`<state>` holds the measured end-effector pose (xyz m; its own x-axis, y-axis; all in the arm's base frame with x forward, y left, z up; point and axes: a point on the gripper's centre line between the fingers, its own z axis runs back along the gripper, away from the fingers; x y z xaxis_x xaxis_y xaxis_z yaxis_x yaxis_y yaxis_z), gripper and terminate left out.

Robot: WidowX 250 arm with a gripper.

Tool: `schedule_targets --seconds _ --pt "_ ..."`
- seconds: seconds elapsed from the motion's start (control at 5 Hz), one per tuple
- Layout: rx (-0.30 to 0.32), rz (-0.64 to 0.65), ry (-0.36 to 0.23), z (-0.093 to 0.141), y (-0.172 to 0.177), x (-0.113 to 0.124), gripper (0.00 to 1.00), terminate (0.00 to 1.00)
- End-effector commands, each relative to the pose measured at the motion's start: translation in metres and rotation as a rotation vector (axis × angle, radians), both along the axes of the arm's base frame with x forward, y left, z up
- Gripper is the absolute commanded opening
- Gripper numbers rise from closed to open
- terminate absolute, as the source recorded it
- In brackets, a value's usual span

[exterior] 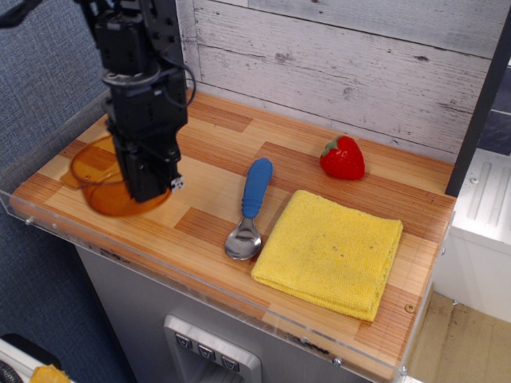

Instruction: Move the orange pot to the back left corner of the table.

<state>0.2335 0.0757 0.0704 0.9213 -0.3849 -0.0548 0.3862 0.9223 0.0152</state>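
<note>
One robot arm reaches down over the left end of the table, a tabletop of striped light and brown wood planks with a clear acrylic rim along its front and right edges. Its black gripper points downward and sits at the right side of the orange pot, covering that part of the rim. The fingertips are hidden behind the gripper body, so how far apart they stand cannot be told for certain, though they appear closed on the pot's rim. The pot is translucent amber-orange and looks tilted, its open mouth turned toward the upper left. It sits over the left part of the table, nearer the front edge than the back wall; whether its base touches the wood cannot be told.

A spoon with a blue handle and a metal bowl lies near the middle of the table, handle toward the back, bowl toward the front. Just to its right lies a folded yellow cloth, its left edge very near the spoon's bowl. A red toy strawberry with a green top stands behind the cloth, near the whitewashed plank wall. Spoon, cloth and strawberry lie well apart from the pot.
</note>
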Motion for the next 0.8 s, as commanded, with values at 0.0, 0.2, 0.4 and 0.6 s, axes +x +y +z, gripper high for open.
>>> schedule_targets --seconds 0.0,0.2,0.4,0.6 --pt "0.031 -0.038 -0.124 0.015 0.023 0.036 0.0 0.0" --pt "0.044 -0.086 -0.176 0.01 0.028 0.055 0.0 0.0" --pt "0.058 -0.103 -0.182 0.001 0.036 0.076 0.0 0.0" --pt "0.067 -0.148 -0.172 -0.002 0.036 0.099 0.0 0.0"
